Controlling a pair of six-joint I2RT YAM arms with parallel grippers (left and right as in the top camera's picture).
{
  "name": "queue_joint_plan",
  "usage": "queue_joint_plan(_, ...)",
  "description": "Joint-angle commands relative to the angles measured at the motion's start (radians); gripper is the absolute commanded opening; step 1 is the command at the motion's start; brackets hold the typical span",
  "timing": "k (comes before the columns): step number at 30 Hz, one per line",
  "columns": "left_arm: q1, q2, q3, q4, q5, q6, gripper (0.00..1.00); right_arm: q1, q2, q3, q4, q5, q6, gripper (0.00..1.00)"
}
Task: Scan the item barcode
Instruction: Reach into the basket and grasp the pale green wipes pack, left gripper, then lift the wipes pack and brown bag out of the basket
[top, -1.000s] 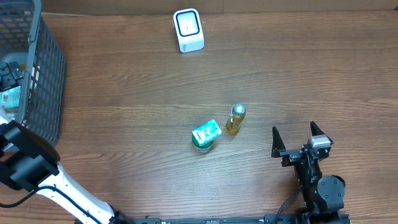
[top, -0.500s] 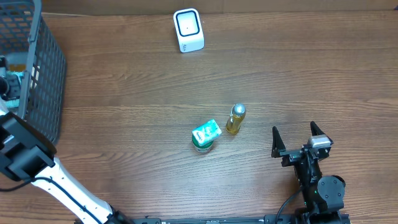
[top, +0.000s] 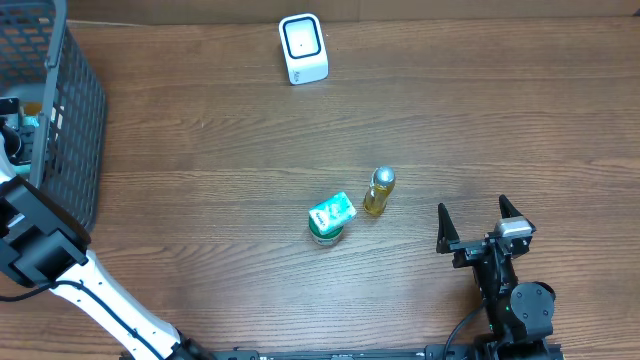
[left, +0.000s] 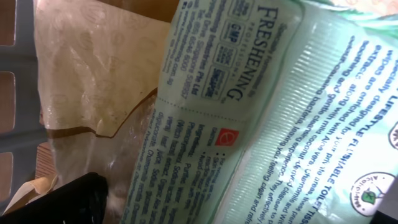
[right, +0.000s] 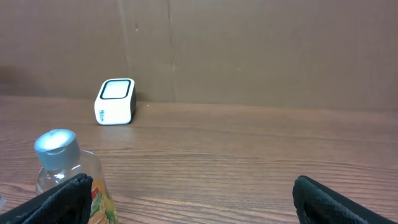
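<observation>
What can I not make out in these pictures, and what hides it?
Barcode of the green packet: left wrist view, none shows; it overfills the frame.
Other contents of the basket: overhead, its mesh wall and the picture edge hide them.
Label of the bottle: right wrist view, cut by the bottom edge; overhead, too small.
Text on the green tub: overhead, too small.

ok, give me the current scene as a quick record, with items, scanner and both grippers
scanner: white, far side, nothing in front of it
basket: grey mesh, far left
loose items: green-labelled item and yellow bottle, centre, close together
left gripper: open, inside the basket, right above a pale green wipes pack
right gripper: open, empty, right of the bottle
barcode scanned: not yet
</observation>
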Motion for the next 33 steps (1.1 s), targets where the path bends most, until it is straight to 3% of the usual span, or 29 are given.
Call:
queue_joint_plan(1, 0.008, 0.051, 0.001, -0.019, 0.021, -0.017, 1.00, -0.003, -0.008, -0.010, 0.006, -0.002, -0.002, 1.00)
queue_joint_plan(6, -0.012, 0.042, 0.061, -0.065, 0.015, -0.038, 1.00, -0.003, -0.008, -0.010, 0.006, -0.002, -0.002, 1.00)
queue_joint_plan(10, -0.040, 0.012, 0.107, -0.068, -0.098, -0.053, 0.99, -0.003, -0.008, -0.010, 0.006, -0.002, -0.002, 1.00)
queue_joint_plan(20, -0.060, -0.004, 0.101, -0.026, -0.172, -0.014, 1.00, -0.003, -0.008, -0.010, 0.006, -0.002, -0.002, 1.00)
queue_joint_plan(26, -0.035, -0.004, 0.101, -0.005, -0.168, -0.014, 1.00, -0.003, -0.008, -0.010, 0.006, -0.002, -0.002, 1.00)
queue_joint_plan(33, -0.013, -0.004, 0.100, -0.004, -0.061, 0.023, 0.99, -0.003, -0.008, -0.010, 0.006, -0.002, -0.002, 1.00)
